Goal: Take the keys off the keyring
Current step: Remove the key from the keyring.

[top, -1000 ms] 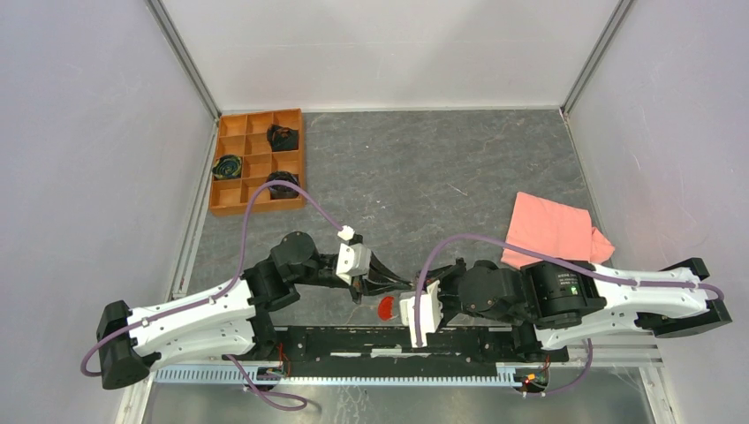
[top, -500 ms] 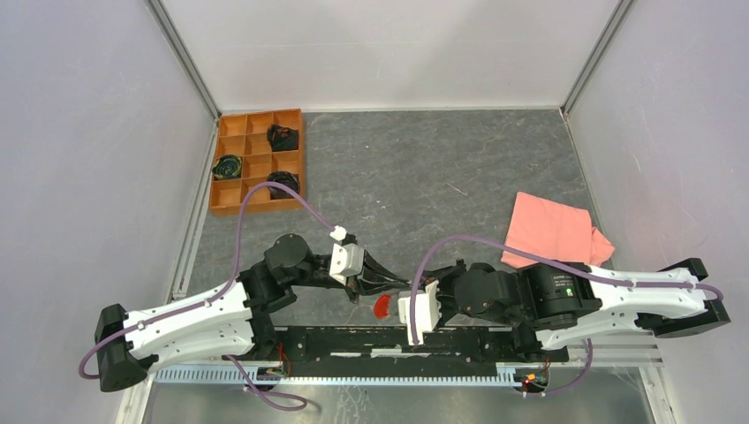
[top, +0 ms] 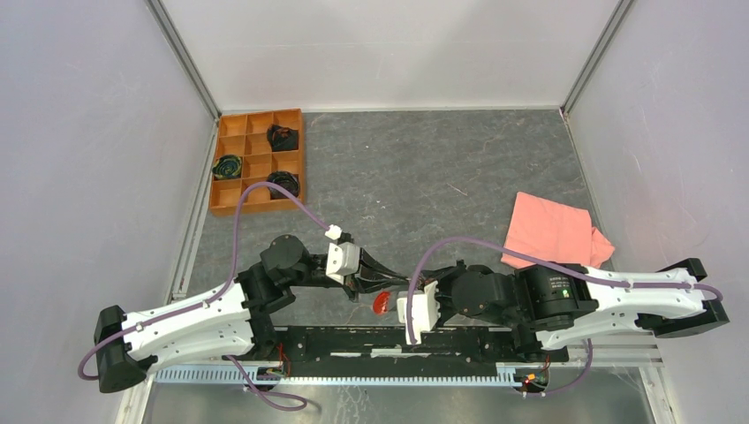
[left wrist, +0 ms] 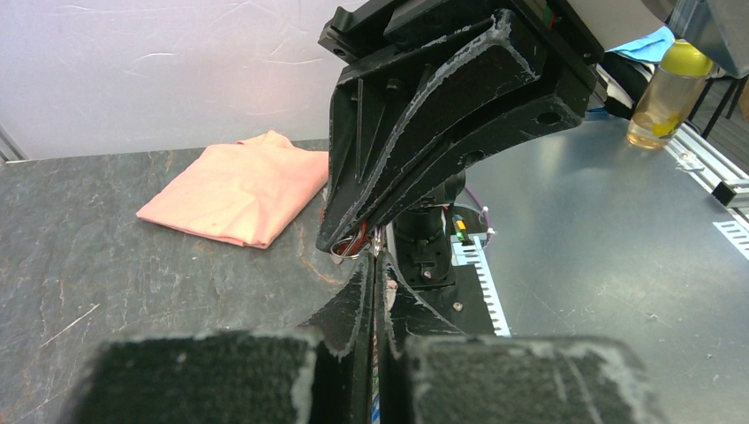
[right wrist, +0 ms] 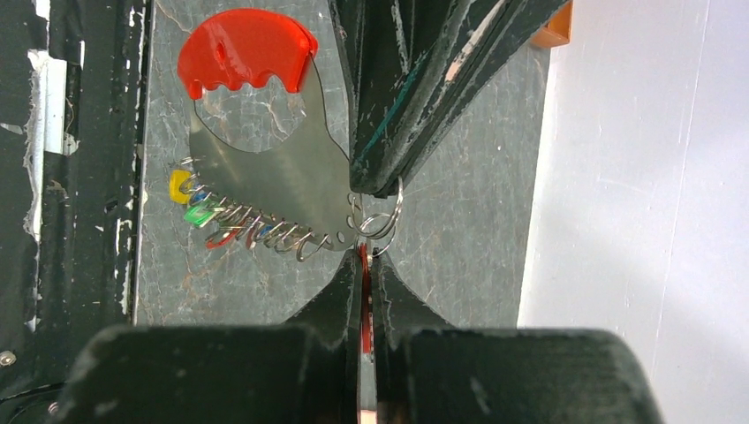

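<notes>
Near the front edge of the worktop [top: 424, 177], between the two arms, the keyring [right wrist: 380, 231] is gripped from both sides. The right fingers [right wrist: 340, 305] are pressed fully together, and a red key [right wrist: 363, 291] is clamped edge-on between them. From the opposite side the left fingers [right wrist: 389, 115] are closed as well. Their tips are brought together on the thin metal ring [right wrist: 397, 199], whose wire is lost from sight between them.

A flat metal plate [right wrist: 274, 172] with a red cap [right wrist: 243, 49] is hung from the ring, out to one side of both sets of fingers. Along the plate's lower edge a row of small wire loops is strung, and the keys [right wrist: 201, 215] are carried there. Yellow, green, red and blue heads can be made out, all of them on the loops.

In the left wrist view a glint of ring and a touch of red are caught just under the tips of the right fingers. From overhead only the red cap can be picked out, between the two wrists.

A pink cloth [top: 552, 231] is laid well off to the right. An orange tray [top: 258, 162] of compartments is set at the far left, with dark bundles in some of them.
</notes>
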Tool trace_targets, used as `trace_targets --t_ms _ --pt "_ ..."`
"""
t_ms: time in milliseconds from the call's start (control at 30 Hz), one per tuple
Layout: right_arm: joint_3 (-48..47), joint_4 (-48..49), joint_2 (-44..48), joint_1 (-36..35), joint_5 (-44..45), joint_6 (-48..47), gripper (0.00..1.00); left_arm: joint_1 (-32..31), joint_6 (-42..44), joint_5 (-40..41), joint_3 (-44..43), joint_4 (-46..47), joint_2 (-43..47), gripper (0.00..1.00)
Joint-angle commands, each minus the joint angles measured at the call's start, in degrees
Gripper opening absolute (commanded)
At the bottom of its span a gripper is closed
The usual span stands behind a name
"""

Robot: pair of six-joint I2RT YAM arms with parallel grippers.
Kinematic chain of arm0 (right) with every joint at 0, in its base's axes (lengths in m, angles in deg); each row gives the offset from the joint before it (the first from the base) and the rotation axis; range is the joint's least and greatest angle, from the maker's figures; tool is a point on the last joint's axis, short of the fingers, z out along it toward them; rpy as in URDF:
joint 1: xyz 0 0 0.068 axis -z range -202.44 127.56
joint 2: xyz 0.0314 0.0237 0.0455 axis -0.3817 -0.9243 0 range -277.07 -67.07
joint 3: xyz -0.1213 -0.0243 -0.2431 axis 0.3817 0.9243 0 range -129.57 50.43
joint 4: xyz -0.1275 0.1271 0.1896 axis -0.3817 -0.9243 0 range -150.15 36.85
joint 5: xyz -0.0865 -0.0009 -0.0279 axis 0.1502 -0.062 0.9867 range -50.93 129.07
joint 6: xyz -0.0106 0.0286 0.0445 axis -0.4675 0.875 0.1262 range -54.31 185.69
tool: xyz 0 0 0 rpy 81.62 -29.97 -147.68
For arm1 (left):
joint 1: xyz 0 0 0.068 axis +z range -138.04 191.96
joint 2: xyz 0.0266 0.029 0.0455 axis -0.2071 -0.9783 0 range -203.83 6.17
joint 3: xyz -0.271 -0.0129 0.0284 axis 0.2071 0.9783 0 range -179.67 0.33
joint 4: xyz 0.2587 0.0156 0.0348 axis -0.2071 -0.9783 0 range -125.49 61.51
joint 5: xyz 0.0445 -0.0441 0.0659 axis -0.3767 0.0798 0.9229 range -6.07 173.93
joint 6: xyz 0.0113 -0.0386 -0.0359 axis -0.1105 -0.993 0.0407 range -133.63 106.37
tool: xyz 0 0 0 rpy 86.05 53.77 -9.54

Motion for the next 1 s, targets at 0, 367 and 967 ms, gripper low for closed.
trace_targets --t_ms 0,367,967 --pt "0.58 2.02 1.12 -0.34 2.05 1.04 0.01 -0.18 -0.92 1.42 0.26 4.87 1.34 0.02" --pt "0.99 3.3 1.39 -0.31 7.83 2.16 0.0 -0.21 -1.58 2.87 1.59 4.53 2.22 0.02" --pt "14.71 22.06 2.96 11.78 10.43 10.08 0.0 -0.16 -6.74 18.0 3.76 1.04 3.89 0.02"
